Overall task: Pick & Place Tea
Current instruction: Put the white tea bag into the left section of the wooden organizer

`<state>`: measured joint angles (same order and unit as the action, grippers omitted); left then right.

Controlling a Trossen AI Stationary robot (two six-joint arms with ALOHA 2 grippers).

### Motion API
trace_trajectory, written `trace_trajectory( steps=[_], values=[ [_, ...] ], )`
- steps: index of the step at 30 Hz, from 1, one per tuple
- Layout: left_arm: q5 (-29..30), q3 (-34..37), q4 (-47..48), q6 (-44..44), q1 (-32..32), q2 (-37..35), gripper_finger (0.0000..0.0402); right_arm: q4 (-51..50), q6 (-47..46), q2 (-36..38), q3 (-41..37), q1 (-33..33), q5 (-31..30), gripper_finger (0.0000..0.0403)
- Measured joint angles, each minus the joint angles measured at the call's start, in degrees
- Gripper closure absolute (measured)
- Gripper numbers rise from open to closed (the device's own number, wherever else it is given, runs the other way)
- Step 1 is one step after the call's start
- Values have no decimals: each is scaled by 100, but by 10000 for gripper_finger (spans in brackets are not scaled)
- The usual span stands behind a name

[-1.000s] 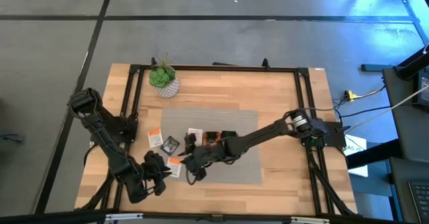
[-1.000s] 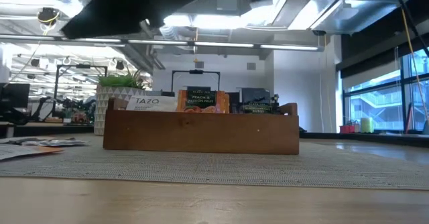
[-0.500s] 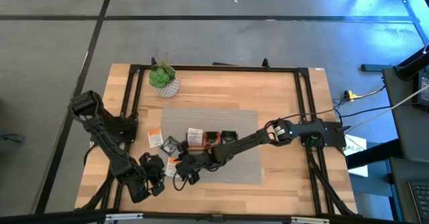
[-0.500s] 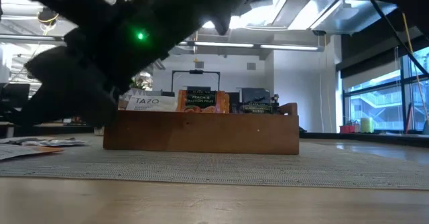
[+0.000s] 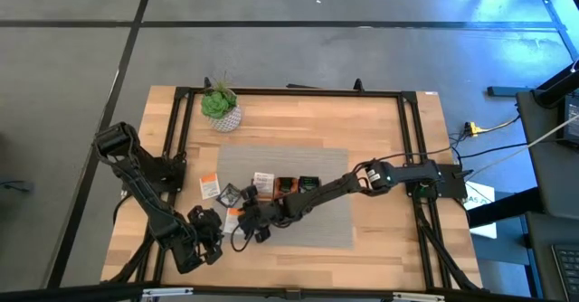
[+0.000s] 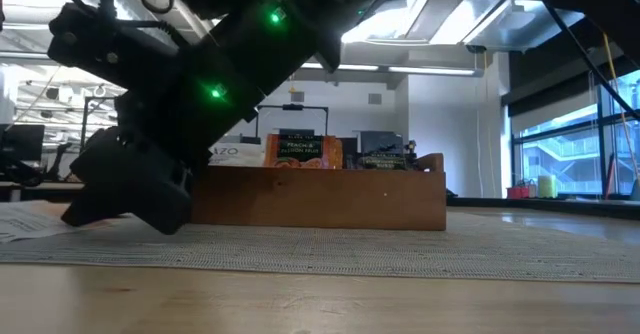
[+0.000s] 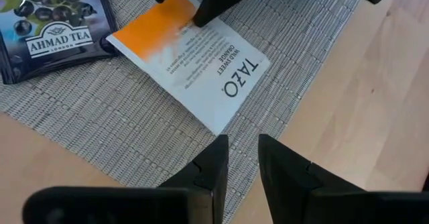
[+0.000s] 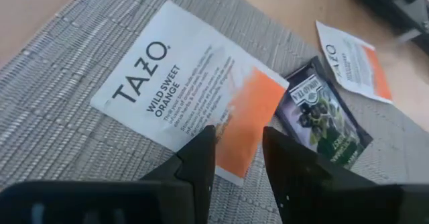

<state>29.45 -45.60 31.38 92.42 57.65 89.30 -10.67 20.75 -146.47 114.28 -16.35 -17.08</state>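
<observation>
The right tool (image 8: 231, 160) had reached far across the tabletop (image 5: 380, 126) to the left edge of the grey woven mat (image 5: 326, 162) and hung low over a white-and-orange Tazo sachet (image 8: 191, 90). Its two dark fingers stood a narrow gap apart with nothing between them, tips just over the sachet's orange end. The sachet lay flat on the mat, long axis running from its white printed end to its orange end, so the fingers met it at a short edge, not across the middle. Flat paper on a weave gives little to bite on; my judgement was that the coming move would turn on getting one finger under that orange edge.

The left tool (image 7: 238, 157) waited at the near left corner, beside the mat's edge, pointing at the white end of the same sachet (image 7: 191, 60). Its fingers were also narrowly parted and held nothing. It was near the sachet too, but the right tool was already on top of it.

A dark Ahmad Tea sachet (image 7: 50, 29) lay just beside the orange end, and another white-and-orange sachet (image 8: 355, 60) lay farther left on the bare wood. The wooden tray (image 6: 320, 199) stood farther right on the mat with sachets upright in it; the potted plant (image 5: 220, 106) sat at the far left.
</observation>
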Motion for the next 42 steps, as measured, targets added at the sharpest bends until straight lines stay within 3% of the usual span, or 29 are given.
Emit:
trace_trajectory(
  steps=[9,13,21,27,31,38,42],
  values=[
    [107,5,62,59,-120,62,325,-263,-277,17,6,23,563,274],
    [240,11,94,719,-294,206,322,-394,-293,33,7,11,621,274],
    [-394,11,134,1794,-547,516,322,-427,-261,23,-1,12,660,274],
    [-12,11,187,2053,-407,485,324,-423,-253,20,-7,12,662,274],
    [-198,13,243,2572,-372,483,325,-421,-253,20,-11,12,662,274],
    [253,13,185,2692,-331,483,321,-410,-256,20,-17,10,664,274],
    [-184,13,551,2543,-329,481,320,-387,-257,20,-20,10,664,274]
  ],
)
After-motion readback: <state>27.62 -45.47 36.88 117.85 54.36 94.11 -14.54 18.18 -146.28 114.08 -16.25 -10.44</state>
